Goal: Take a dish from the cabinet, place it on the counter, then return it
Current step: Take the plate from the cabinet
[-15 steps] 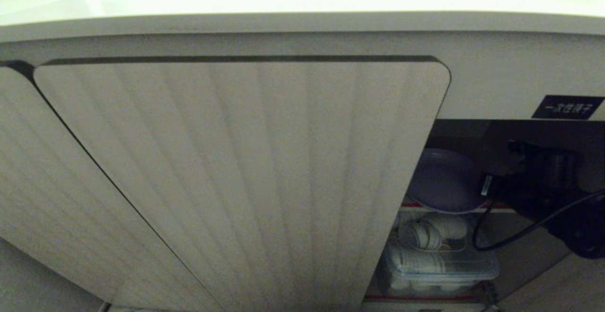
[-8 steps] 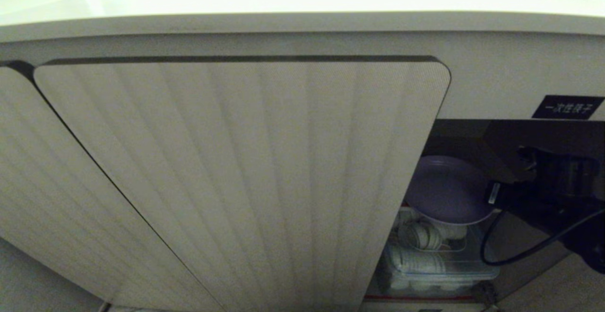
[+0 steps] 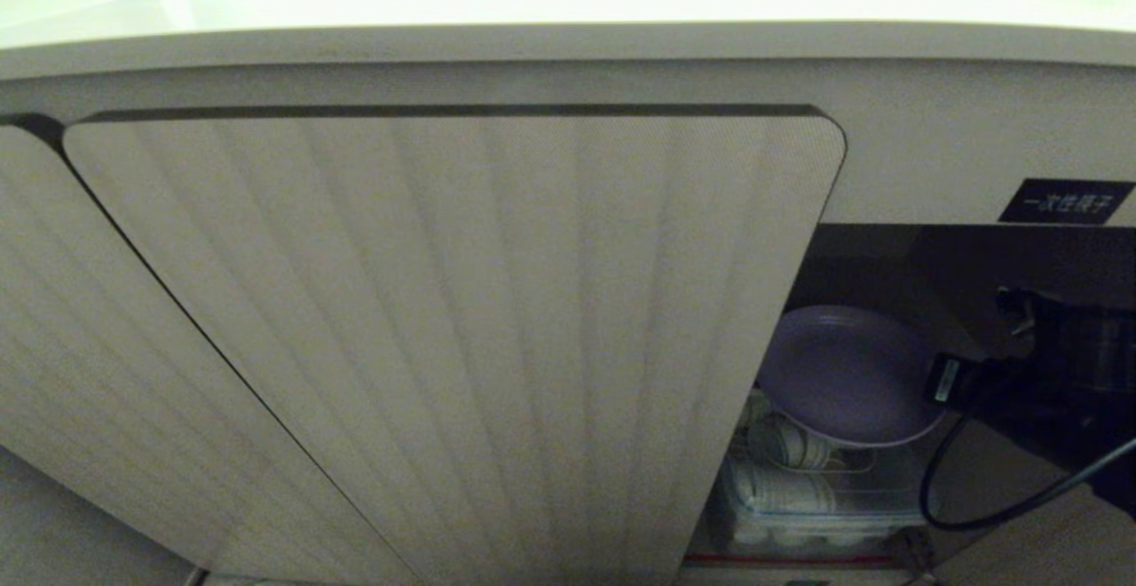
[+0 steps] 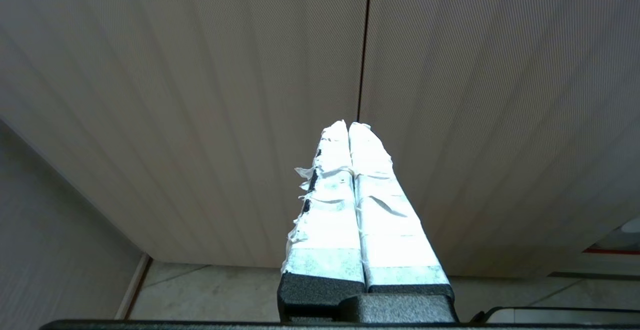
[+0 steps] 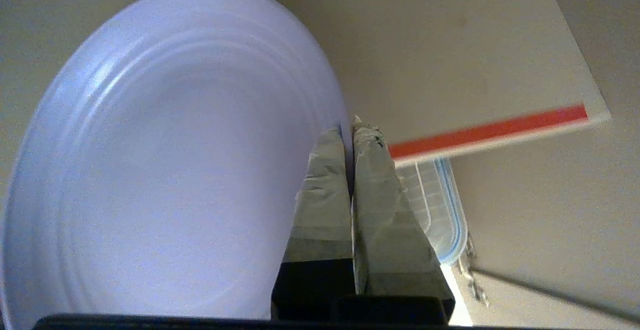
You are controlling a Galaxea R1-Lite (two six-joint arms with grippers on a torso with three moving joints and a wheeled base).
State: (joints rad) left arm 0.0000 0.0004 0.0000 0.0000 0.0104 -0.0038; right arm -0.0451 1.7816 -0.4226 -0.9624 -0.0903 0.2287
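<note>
Both claws are pressed together: the right claw [image 5: 353,127] pinching the round, shallow, pale lavender plastic plate's [image 3: 843,373] rim at the beige ribbed cabinet's [image 3: 461,320] opening, the left claw [image 4: 348,126] empty.

- Black label [image 3: 1066,201] w/ white characters, on cabinet [image 3: 932,151] front above the open compartment; reads approx. "一次性筷子".
- No other legible text.

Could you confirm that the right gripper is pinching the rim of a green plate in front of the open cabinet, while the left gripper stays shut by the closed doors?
Not quite: the plate is pale lavender, not green, as the right wrist view shows. The right gripper is indeed clamped on its rim at the open cabinet, and the left gripper is shut by the closed doors.
</note>
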